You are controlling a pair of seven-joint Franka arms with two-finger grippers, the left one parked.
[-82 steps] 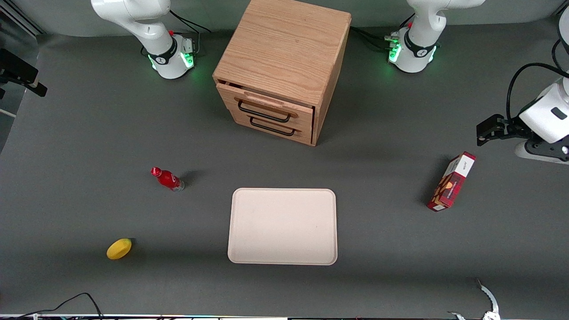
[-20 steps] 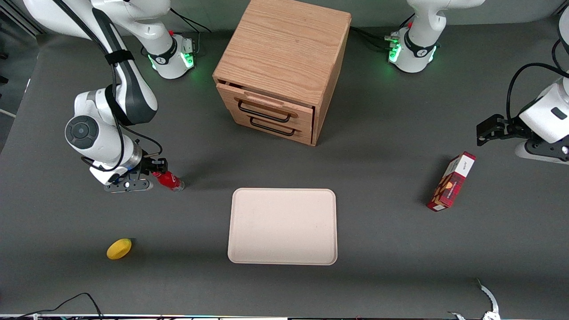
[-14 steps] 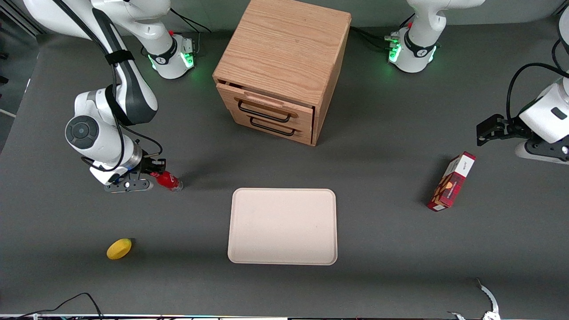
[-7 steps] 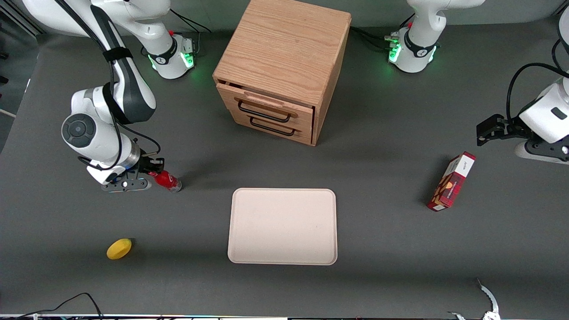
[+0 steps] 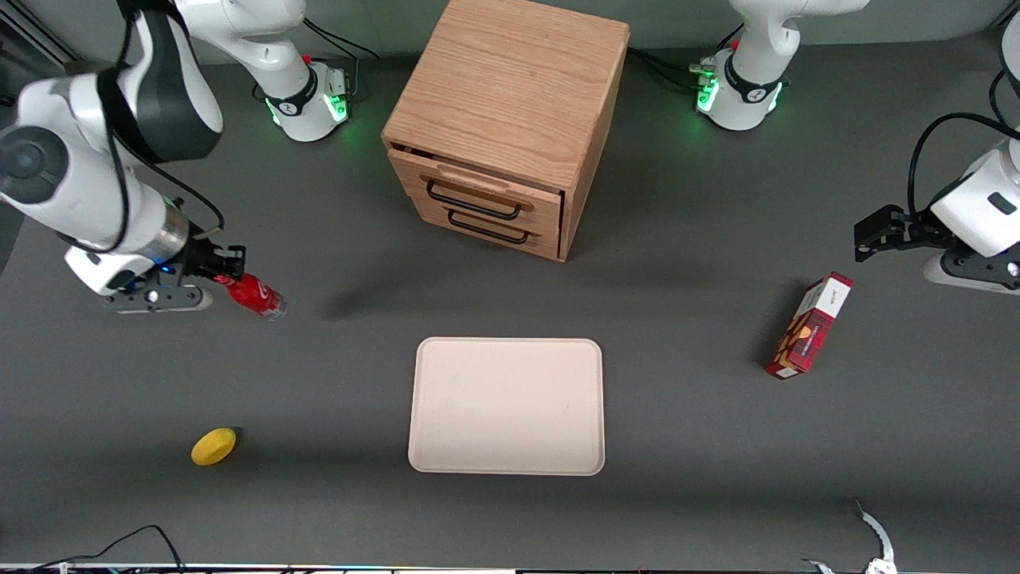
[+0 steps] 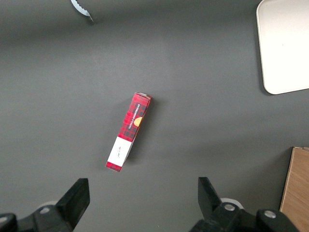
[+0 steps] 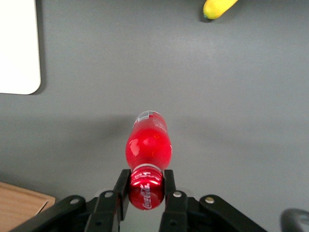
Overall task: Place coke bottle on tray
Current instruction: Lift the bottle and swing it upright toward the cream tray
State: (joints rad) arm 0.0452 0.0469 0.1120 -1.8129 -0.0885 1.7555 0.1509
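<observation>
Gripper (image 5: 225, 273) fingers (image 7: 122, 186) clamped the coke bottle (image 5: 256, 296) at its neck, holding it above the table (image 5: 717, 478) toward the working arm's end. Bare cloth separated it from the tray (image 5: 507, 406), well apart, with a lemon (image 5: 213, 446) nearer the camera.

- Front view: high, looking steeply down over the whole worktop (image 5: 717, 494).
- Right wrist view: close above the gripper (image 7: 145, 186), sharing the tray (image 7: 19, 48) corner.
</observation>
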